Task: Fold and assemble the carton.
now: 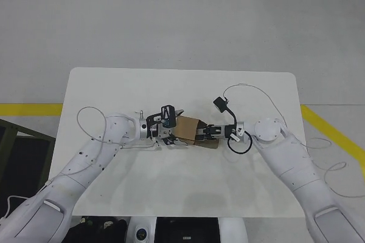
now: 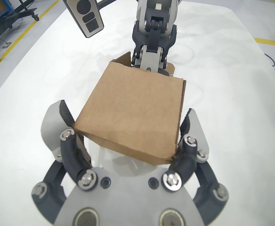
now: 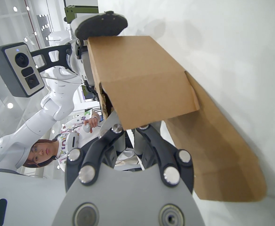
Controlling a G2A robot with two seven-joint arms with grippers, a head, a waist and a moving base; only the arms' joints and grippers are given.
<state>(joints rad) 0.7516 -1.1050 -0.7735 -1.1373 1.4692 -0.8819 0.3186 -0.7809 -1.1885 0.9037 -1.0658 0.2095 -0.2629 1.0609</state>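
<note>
Two tools, left tool, right tool, at opposite ends of brown carton.

Robot lab: yellow floor tape, white table

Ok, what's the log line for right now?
box: partly folded, one flap open | left gripper: open around box | right gripper: shut on box

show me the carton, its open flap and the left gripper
carton (image 2: 137, 88), left wrist view, on its top panel
open flap (image 3: 217, 156), right wrist view, on the flap's middle
left gripper (image 2: 125, 114), left wrist view, midway between its fingertips
</note>
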